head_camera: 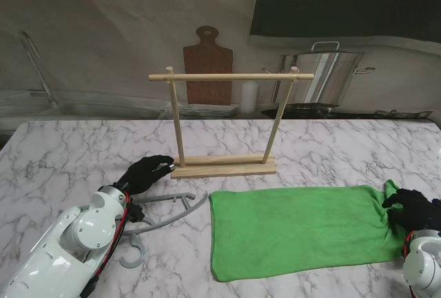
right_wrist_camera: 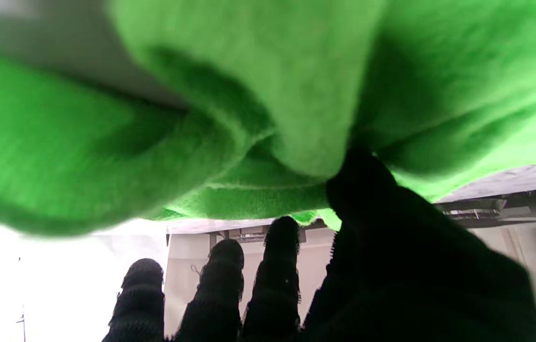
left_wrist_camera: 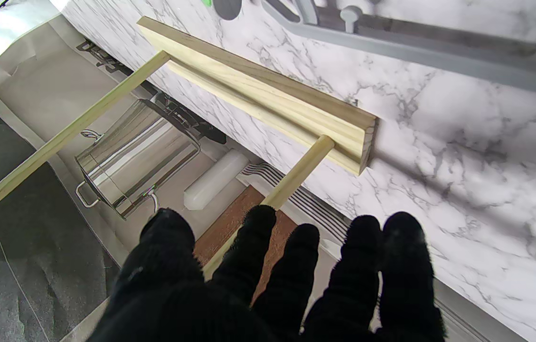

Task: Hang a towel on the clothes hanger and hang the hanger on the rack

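Note:
A green towel [head_camera: 296, 232] lies spread flat on the marble table, nearer to me than the wooden rack [head_camera: 224, 167]. My right hand [head_camera: 413, 208] is at the towel's right end, where the corner is bunched and raised. In the right wrist view the towel [right_wrist_camera: 249, 95] folds converge on my thumb side, with my right hand [right_wrist_camera: 343, 266] closing on it and three fingers [right_wrist_camera: 277, 266] straight. A grey hanger [head_camera: 165, 208] lies on the table, partly under my left arm. My left hand [head_camera: 145, 172] is open beside the left end of the rack's base [left_wrist_camera: 272, 104], holding nothing.
Behind the table stand a steel pot [head_camera: 324, 74], a wooden cutting board [head_camera: 207, 70] and a white cylinder [head_camera: 249, 96]. A faucet [head_camera: 38, 67] is at the far left. The hanger's bar [left_wrist_camera: 415, 47] shows close to the rack base in the left wrist view.

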Robot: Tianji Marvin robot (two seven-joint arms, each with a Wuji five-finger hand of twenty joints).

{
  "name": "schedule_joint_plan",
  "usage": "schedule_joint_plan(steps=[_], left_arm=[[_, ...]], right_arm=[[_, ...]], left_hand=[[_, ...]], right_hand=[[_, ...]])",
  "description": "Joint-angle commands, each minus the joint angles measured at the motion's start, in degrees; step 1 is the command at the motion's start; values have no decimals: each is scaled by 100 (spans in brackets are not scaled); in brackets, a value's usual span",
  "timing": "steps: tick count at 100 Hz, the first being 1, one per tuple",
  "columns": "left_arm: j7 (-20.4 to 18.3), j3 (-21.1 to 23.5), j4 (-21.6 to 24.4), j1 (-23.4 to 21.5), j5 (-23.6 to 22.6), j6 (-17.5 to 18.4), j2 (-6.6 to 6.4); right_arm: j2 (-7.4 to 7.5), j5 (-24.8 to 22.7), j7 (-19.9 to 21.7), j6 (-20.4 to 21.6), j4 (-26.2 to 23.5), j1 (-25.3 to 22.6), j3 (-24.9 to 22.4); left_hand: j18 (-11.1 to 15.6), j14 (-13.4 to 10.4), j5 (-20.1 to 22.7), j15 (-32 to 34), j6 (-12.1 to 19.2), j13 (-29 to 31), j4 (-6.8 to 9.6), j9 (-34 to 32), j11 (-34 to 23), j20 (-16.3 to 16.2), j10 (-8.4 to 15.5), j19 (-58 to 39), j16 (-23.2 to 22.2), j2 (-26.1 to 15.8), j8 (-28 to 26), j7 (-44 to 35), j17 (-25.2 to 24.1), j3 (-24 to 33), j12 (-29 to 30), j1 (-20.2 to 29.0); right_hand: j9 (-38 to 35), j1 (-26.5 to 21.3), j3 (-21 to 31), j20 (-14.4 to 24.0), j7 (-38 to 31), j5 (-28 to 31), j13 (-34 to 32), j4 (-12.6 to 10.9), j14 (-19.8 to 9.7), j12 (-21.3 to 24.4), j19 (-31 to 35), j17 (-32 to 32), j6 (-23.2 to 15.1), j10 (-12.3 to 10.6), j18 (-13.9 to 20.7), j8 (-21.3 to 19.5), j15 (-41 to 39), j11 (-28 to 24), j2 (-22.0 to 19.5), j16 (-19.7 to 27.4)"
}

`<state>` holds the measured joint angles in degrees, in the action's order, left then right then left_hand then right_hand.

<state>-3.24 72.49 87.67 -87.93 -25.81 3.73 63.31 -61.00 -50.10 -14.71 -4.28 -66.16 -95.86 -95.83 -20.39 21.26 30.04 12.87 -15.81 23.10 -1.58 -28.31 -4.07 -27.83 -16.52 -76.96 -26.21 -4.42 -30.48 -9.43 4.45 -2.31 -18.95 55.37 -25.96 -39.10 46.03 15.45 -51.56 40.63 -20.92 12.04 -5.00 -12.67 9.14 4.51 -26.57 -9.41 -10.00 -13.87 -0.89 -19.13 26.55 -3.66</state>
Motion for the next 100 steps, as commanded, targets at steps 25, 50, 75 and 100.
schedule_joint_plan(steps=[25, 50, 75, 100], left_arm=[[-45, -20, -18, -2, 8, 45, 10], [-25, -16, -22, -2, 10, 62, 14], [1, 7, -9, -21, 16, 56, 20], [10, 30, 8, -40, 14, 50, 22]], right_arm=[[-179, 69, -463, 182, 190, 108, 195], [-246, 16, -739, 99, -147, 17, 244], [-270, 74, -560, 292, -704, -210, 196], [-279, -32, -291, 197, -1618, -574, 304]], left_hand=[[90, -168, -170, -51, 35, -129, 21, 208, 46, 13, 80, 4621, 50, -262, 84, 65, -79, -7, 60, -58], [71, -176, -168, -56, 32, -130, 20, 206, 43, 5, 89, 4636, 51, -265, 83, 63, -81, -7, 58, -68], [70, -178, -173, -58, 40, -139, 20, 252, 53, -4, 93, 4658, 49, -274, 82, 65, -90, -7, 62, -68], [69, -175, -162, -55, 38, -131, 20, 250, 51, -13, 85, 4672, 46, -280, 80, 60, -86, -5, 63, -63]], right_hand=[[-989, -567, -456, -102, -828, 158, -921, 56, 445, -1270, 245, -69, 2054, 765, -194, -2071, -1421, -2130, -1148, -1173], [-2243, -546, -286, -130, -1047, 193, -1950, 84, 505, -2193, 781, 139, 2303, 1395, -507, -2577, -2559, -3330, -1086, -1852], [-2785, -469, -171, -105, -1009, 283, -2763, 111, 518, -2590, 1847, 309, 2456, 1545, -962, -2989, -3629, -3718, -1045, -2459], [-2911, -452, -66, -135, -988, 373, -2883, 118, 547, -2675, 1932, 232, 2539, 1600, -1000, -3017, -3854, -3753, -952, -2564]])
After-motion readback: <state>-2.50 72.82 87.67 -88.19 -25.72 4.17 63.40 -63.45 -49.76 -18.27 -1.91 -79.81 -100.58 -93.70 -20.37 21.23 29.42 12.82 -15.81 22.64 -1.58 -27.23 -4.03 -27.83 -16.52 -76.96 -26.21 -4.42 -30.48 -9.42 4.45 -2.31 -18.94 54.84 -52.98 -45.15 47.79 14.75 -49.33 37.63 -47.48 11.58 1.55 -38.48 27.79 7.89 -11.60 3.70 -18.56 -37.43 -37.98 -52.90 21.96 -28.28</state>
